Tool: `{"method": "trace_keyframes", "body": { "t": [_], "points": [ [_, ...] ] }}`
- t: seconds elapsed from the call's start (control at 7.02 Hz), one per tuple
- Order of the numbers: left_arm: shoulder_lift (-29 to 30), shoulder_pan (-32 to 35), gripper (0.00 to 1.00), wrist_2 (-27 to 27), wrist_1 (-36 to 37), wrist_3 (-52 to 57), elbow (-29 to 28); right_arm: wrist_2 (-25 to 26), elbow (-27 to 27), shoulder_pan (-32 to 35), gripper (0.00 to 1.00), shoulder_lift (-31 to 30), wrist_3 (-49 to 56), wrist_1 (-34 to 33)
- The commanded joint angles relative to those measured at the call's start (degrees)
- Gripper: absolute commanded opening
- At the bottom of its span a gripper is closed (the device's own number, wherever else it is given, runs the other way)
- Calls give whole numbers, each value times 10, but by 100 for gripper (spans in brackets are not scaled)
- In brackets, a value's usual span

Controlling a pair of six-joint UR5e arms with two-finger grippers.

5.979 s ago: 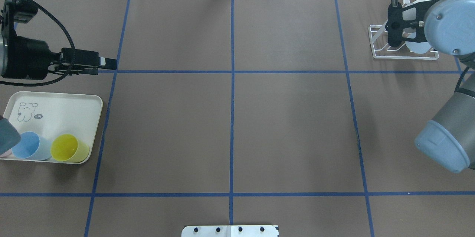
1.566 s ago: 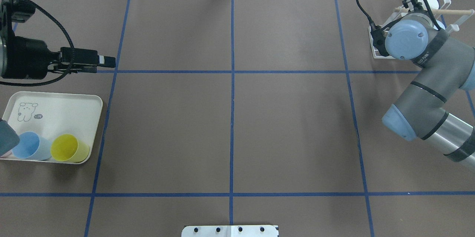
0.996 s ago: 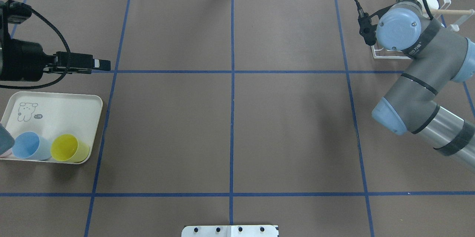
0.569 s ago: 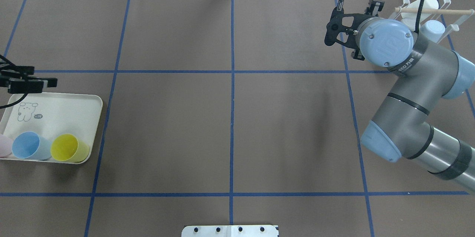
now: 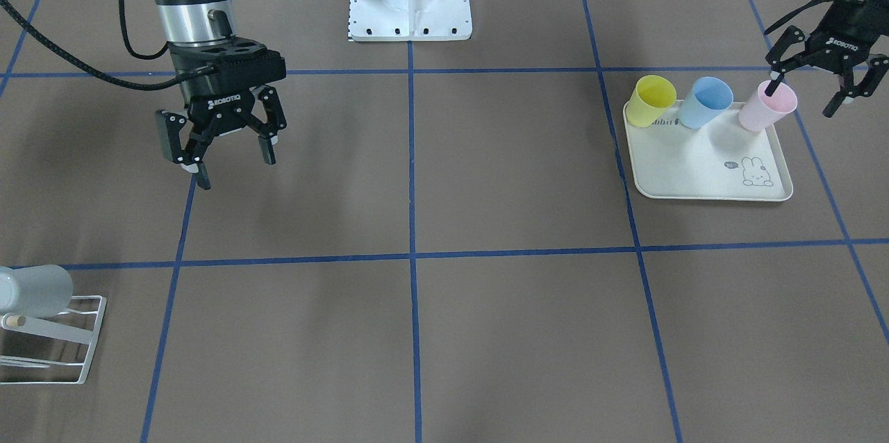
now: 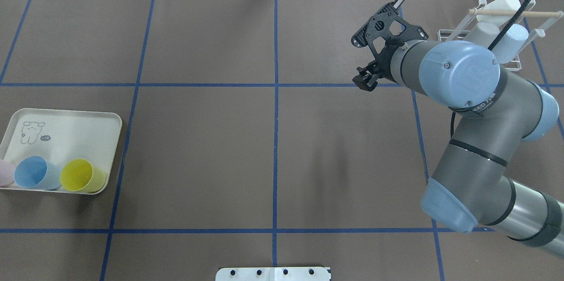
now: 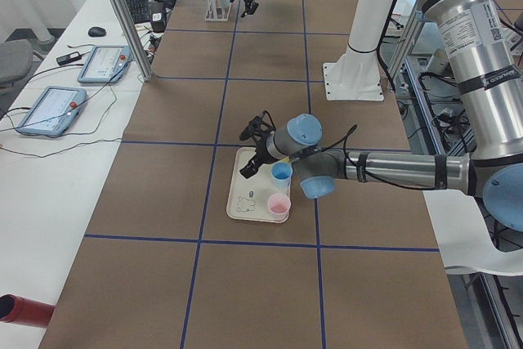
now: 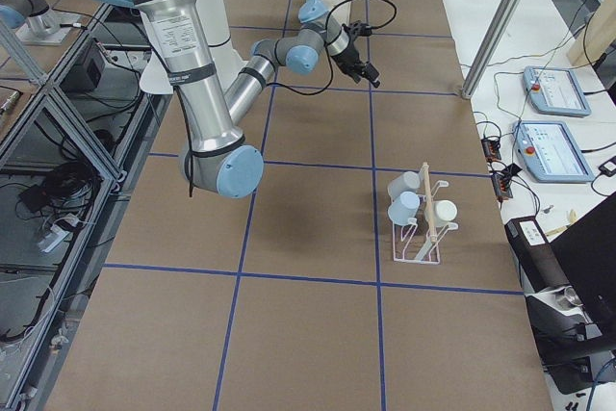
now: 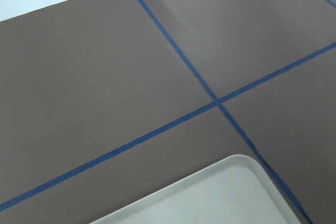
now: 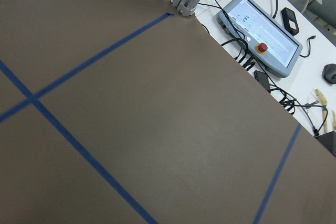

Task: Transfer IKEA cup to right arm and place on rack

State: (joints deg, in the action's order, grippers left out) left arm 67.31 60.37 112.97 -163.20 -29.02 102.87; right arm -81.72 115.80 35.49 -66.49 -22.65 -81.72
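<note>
Exterior front-facing: brown table (image 5: 521, 172) w/ blue tape grid (image 5: 411, 172); right gripper (image 5: 229, 165) & left gripper (image 5: 802, 99) both spread wide.

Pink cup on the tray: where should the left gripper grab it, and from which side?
Probably pinch its rim wall from above, one finger inside, one outside. The pink cup stands upright, mouth open, at the row's end; the blue cup sits close on one side, so take the wall facing away from it. The open left gripper hangs by that side.
</note>
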Motion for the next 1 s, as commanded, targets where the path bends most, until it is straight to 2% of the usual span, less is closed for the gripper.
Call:
{"method": "trace_keyframes", "body": {
  "t": [0.0,0.28,0.85],
  "points": [
    [-14,0,100,-6,-157,2,-143,-1,1,-26,100,17,-54,1],
    [-18,-2,100,-3,-187,-20,-184,0,1,-31,100,16,-54,1],
    [-20,-15,100,20,-191,-45,-188,2,0,-37,100,9,-53,2]
  ]
}}
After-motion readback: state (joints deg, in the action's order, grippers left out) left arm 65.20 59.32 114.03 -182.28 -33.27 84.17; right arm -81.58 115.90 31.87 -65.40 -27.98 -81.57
